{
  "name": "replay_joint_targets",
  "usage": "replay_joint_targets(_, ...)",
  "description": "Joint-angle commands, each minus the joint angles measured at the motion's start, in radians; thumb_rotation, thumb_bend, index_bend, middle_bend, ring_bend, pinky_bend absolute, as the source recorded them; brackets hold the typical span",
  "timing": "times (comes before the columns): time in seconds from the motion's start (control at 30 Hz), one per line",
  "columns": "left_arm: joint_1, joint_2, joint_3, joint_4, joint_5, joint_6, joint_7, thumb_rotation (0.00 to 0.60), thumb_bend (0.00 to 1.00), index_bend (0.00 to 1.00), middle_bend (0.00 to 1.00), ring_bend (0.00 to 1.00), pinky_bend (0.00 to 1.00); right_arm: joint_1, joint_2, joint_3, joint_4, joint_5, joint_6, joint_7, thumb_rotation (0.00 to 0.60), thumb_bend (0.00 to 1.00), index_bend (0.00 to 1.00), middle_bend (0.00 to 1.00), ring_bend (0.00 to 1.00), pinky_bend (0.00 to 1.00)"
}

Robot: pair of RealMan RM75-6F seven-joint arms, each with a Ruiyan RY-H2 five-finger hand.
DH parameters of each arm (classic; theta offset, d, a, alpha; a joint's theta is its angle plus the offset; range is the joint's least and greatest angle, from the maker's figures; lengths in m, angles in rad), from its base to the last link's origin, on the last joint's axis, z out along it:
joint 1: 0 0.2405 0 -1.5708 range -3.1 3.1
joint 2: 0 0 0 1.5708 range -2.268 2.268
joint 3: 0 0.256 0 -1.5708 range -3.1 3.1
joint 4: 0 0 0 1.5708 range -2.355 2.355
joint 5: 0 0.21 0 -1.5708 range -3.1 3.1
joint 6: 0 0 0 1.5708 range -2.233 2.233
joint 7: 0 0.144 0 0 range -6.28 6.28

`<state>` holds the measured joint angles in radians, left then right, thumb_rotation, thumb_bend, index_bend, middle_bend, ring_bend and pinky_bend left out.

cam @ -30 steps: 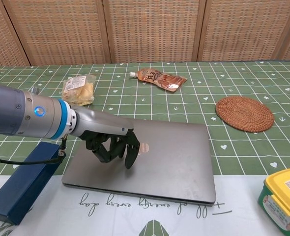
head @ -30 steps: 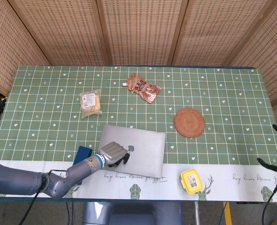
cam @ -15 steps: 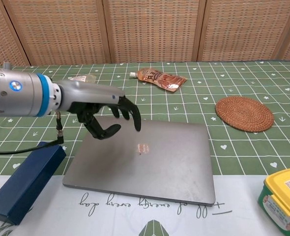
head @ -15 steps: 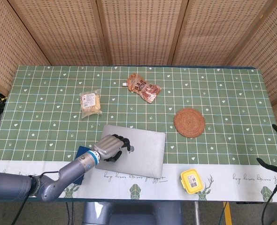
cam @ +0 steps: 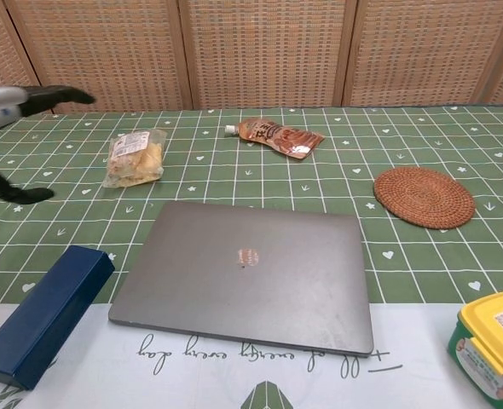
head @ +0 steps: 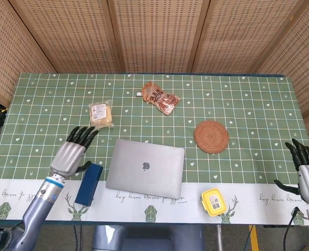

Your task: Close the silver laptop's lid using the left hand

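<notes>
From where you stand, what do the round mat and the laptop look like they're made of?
The round mat looks like woven rattan or straw: brown, matte, with concentric coiled rings. The laptop, lid closed flat, looks like brushed aluminium: even silver-grey with a dull sheen, though it could be painted plastic.

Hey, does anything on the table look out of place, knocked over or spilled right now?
Nothing stands out. The silver laptop lies shut and flat, the blue box rests beside it, and no spill shows on the tablecloth.

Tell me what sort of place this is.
Probably a staged test room, not a home: a table in a green patterned cloth, woven screen panels behind, and unrelated props like a silver laptop and snack pouch.
</notes>
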<state>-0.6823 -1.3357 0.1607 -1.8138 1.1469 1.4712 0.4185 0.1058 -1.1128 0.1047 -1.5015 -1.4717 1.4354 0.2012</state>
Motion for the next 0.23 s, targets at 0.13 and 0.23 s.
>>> replay_joint_targets(0.13,0.242,-0.052,0.063,0.164,0.118,0.205,-0.015,0.600,0.28,0.00,0.00,0.00,0.00,0.007,-0.023,-0.015,0.000,-0.025,0.002,-0.042,0.600,0.10,0.00,0.00,0.00,0.00)
replay_joint_targets(0.23,0.293,-0.049,0.073,0.187,0.131,0.231,-0.042,0.600,0.28,0.00,0.00,0.00,0.00,0.007,-0.031,-0.021,-0.002,-0.036,0.008,-0.058,0.600,0.10,0.00,0.00,0.00,0.00)
